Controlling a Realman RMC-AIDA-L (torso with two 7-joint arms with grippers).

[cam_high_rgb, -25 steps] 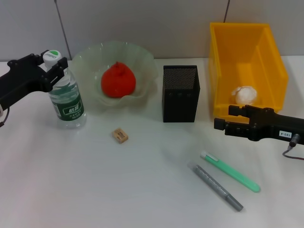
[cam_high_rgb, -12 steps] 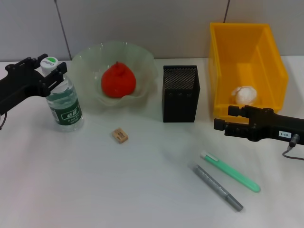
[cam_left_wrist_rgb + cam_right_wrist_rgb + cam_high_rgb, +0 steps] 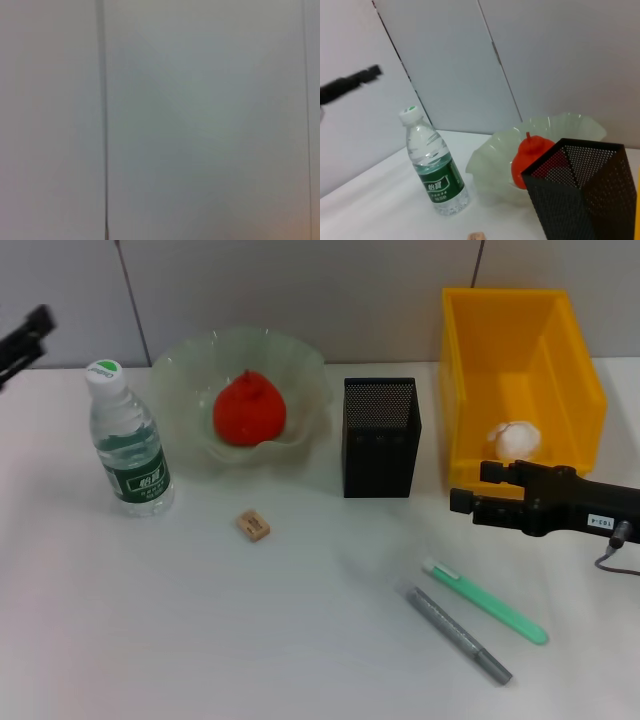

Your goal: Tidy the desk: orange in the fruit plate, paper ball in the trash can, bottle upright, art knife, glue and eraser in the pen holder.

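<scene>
You are seeing the bottle (image 3: 128, 440) standing upright alone, the left gripper (image 3: 25, 342) hanging well clear, its claw state unreadable, the right gripper (image 3: 480, 495) idling, likewise unreadable.

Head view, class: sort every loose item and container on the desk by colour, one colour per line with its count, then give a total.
Red-orange: 1, the orange
Pale green: 2, fruit plate, green pen-shaped item
Clear: 1, bottle
Black: 1, pen holder
Yellow: 1, trash can
White: 1, paper ball
Tan: 1, eraser
Grey: 1, grey pen-shaped item
Total: 9
</scene>
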